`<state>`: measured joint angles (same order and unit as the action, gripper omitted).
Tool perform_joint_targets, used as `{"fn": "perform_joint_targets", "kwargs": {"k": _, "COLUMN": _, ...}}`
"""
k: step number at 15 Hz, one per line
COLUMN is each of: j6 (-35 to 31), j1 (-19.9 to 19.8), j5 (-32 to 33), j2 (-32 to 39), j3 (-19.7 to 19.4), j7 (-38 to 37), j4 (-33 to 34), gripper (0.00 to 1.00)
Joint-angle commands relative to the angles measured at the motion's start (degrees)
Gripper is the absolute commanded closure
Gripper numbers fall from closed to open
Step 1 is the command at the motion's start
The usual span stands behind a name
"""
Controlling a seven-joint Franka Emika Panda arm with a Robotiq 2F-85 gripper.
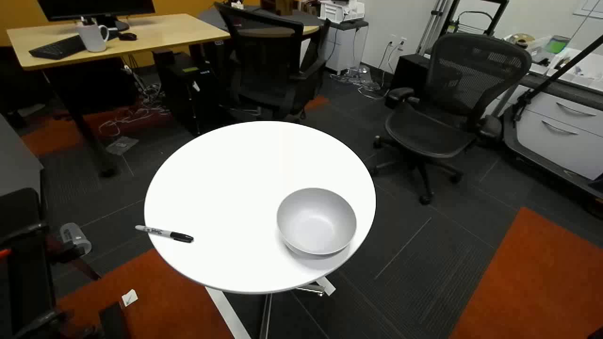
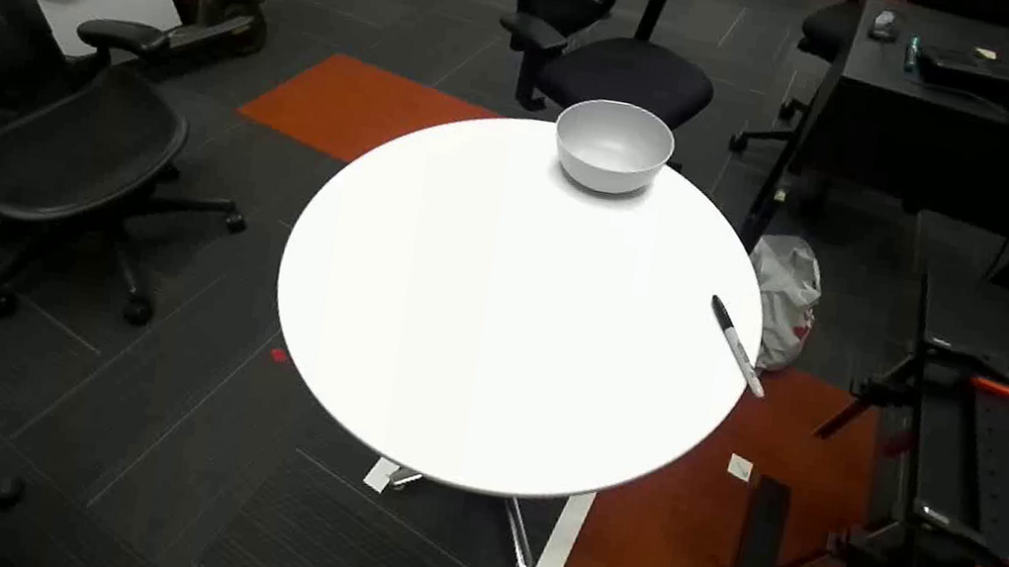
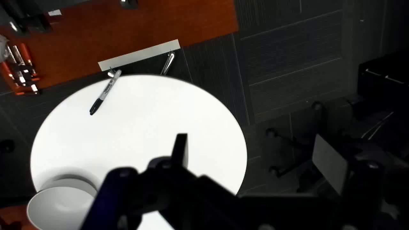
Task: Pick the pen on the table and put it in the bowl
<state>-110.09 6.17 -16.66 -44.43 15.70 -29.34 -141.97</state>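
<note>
The pen (image 1: 164, 233) lies on the round white table (image 1: 226, 183); it has a dark cap and a light grey body. Its light end sticks out past the table's edge, also seen in the other views, on the pen (image 2: 737, 345) and the pen (image 3: 105, 92). The light-grey bowl (image 1: 316, 221) stands upright near the table's rim; the bowl (image 2: 613, 148) is empty. The bowl (image 3: 60, 207) is partly cut off in the wrist view. My gripper (image 3: 255, 156) is open with nothing between its fingers. The gripper is out of view in both exterior views.
A black stand (image 2: 937, 468) with orange clamps is on the pen's side of the table. A black mesh chair (image 1: 438, 103) stands near the table. A wooden desk (image 1: 165, 33) with a mug (image 1: 93, 37) is behind. A plastic bag (image 2: 785, 295) is on the floor.
</note>
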Motion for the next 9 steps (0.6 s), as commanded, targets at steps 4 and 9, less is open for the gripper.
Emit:
{"fn": "perform_joint_targets", "kwargs": {"k": 4, "j6": 0.3, "j1": -0.4, "j5": -0.2, "j2": 0.0, "j3": 0.2, "j7": 0.2, "j4": 0.2, "gripper": 0.00}}
{"fn": "perform_joint_targets", "kwargs": {"k": 9, "j6": -2.3, "j1": -2.6, "j5": 0.3, "j2": -0.1, "j3": 0.1, "j7": -1.5, "j4": -2.6, "gripper": 0.00}}
